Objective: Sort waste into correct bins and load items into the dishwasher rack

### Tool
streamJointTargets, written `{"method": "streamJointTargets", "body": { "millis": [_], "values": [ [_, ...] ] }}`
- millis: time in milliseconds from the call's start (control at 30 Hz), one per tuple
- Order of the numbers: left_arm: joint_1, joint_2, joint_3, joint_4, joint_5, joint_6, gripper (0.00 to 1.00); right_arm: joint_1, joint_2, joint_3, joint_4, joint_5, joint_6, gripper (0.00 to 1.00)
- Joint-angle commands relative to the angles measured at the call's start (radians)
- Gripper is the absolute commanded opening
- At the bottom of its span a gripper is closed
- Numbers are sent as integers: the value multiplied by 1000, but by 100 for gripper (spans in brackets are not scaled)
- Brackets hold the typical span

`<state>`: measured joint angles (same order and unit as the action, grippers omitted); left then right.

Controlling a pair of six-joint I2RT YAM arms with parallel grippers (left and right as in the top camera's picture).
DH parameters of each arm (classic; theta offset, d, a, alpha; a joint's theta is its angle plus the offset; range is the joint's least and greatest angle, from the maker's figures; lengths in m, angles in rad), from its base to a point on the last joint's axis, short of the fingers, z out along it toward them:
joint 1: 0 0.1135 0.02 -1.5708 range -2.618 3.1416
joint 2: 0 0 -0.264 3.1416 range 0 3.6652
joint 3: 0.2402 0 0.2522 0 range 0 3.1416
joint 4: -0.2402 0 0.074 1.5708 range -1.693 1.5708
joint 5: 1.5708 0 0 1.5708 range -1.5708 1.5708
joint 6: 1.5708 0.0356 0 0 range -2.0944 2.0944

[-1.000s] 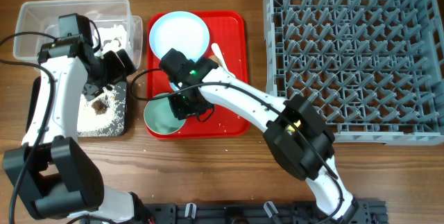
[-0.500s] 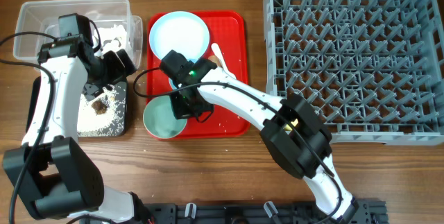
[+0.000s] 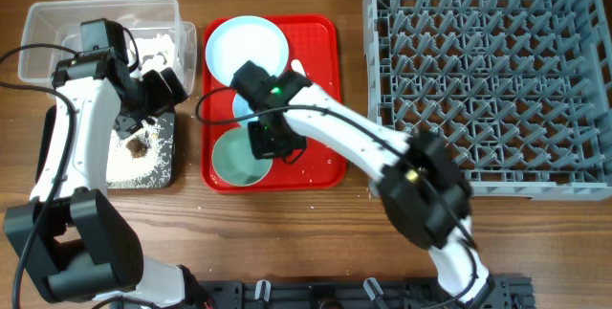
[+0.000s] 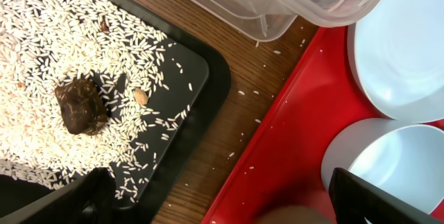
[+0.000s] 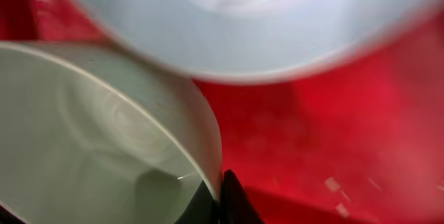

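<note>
My right gripper (image 3: 274,141) is shut on the rim of the mint-green bowl (image 3: 234,161), which sits at the front of the red serving tray (image 3: 320,170). The right wrist view shows its fingers (image 5: 220,195) pinching the bowl wall (image 5: 90,141) under the white bowl (image 5: 243,23). The round plate (image 3: 247,46) and the white spoon (image 3: 296,68) lie at the tray's back. My left gripper (image 3: 156,91) is open and empty, hovering between the black tray (image 3: 164,177) and the clear tub (image 3: 57,14). Rice (image 4: 62,37) and a brown scrap (image 4: 81,106) lie in the black tray (image 4: 198,78).
The big grey rack (image 3: 488,79) stands at the right and holds nothing. Loose rice grains dot the wood (image 4: 236,113) between the black tray and the red tray (image 4: 298,134). The clear tub (image 4: 277,2) holds white tissue.
My right gripper has moved right and slightly back, pulling the mint-green bowl from the red tray's front-left edge further onto the tray. The left arm has not moved.
</note>
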<state>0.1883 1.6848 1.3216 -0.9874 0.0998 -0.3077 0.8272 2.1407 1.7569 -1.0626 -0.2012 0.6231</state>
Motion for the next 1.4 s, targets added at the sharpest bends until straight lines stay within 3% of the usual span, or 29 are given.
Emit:
{"method": "streamJointTargets", "body": {
  "millis": [0,67,233,400,600,767,900,1100,1367],
  "values": [
    [4,-4,19,3,8,16,100,-12,-210,21,-41,139,-21,4],
    [4,-4,19,3,8,16,100,-31,-273,21,-76,241,-19,4],
    [4,-4,19,3,8,16,100,-168,-382,21,-133,705,-13,4],
    [4,-4,19,3,8,16,100,-362,-362,21,21,1041,-77,4],
    [4,-4,19,3,8,16,100,-499,-275,19,342,1151,-430,4],
    [4,-4,19,3,8,16,100,-522,-144,19,646,1226,-848,4],
    [4,-4,19,3,8,16,100,-522,-20,19,885,1276,-1070,4],
    [4,-4,19,3,8,16,100,-531,79,19,1065,1334,-1176,4],
    [4,-4,19,3,8,16,100,-512,95,18,930,1331,-1161,4]
  ]
}}
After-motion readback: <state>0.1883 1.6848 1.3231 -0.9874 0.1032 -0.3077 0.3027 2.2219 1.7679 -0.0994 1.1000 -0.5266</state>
